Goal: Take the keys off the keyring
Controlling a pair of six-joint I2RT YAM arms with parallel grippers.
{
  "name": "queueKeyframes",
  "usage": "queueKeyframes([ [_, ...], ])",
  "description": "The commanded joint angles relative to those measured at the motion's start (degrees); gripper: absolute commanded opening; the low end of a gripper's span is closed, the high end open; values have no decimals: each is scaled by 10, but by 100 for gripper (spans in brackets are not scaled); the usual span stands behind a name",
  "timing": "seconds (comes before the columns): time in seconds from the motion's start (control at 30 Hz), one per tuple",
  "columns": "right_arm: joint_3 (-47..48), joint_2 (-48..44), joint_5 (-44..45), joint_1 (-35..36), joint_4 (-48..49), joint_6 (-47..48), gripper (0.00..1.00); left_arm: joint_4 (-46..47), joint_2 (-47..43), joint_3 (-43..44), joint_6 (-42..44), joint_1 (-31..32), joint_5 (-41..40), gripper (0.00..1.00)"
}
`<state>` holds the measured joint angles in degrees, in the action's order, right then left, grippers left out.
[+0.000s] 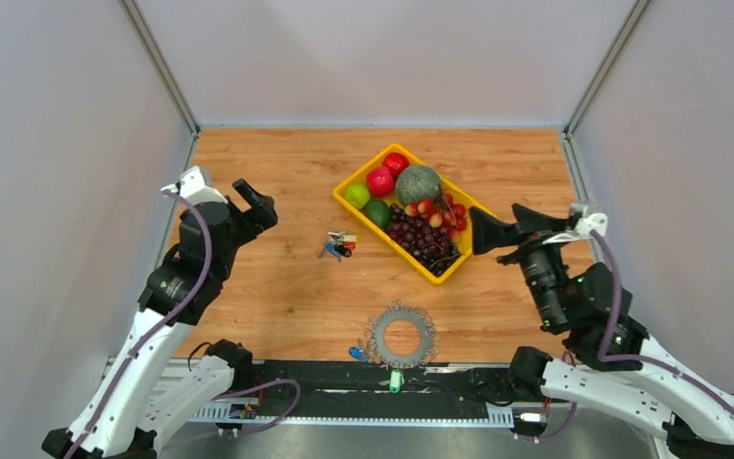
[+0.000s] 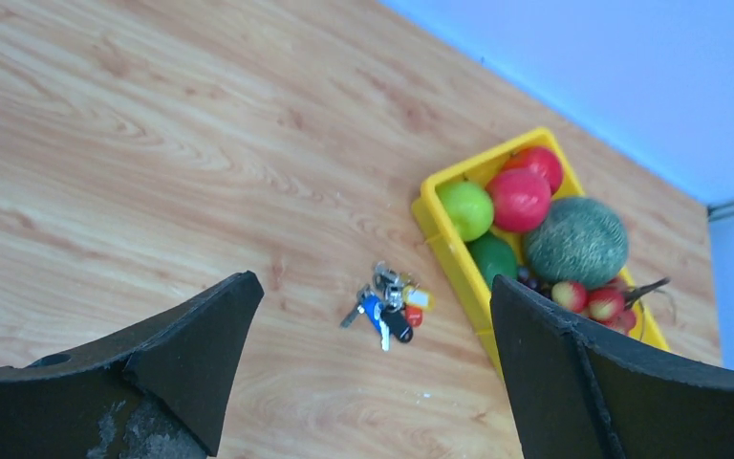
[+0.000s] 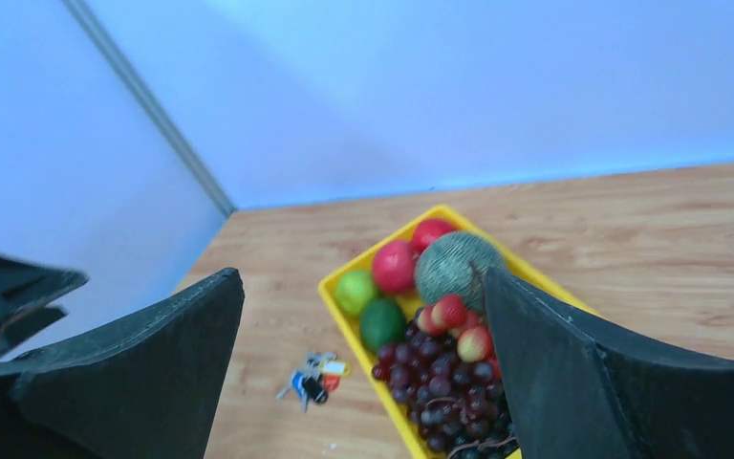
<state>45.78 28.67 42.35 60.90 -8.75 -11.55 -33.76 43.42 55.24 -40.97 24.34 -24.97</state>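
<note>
The keyring, a large silver ring fanned with toothed silver pieces, lies flat near the table's front edge. A blue-capped key lies just left of it. A green-capped key lies in front of it on the black rail. Whether either key is attached to the ring cannot be told. My left gripper is open and empty, raised at the left. My right gripper is open and empty, raised by the yellow tray's right end. Both wrist views show only the small bunch and the tray; the keyring is out of their view.
A small loose bunch of keys with blue, red and yellow tags lies mid-table, also in the left wrist view and right wrist view. A yellow tray of fruit and grapes stands at the back right. Grey walls enclose the table.
</note>
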Motion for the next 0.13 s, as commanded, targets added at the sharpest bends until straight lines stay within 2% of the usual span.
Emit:
queueKeyframes([
  [0.0, 30, -6, 81, -2, -34, 88, 100, -33, -27, 26, 21, -2, -49, 100],
  [0.1, 24, -6, 85, -2, -36, 98, 100, -14, -28, 24, 41, -2, -57, 100],
])
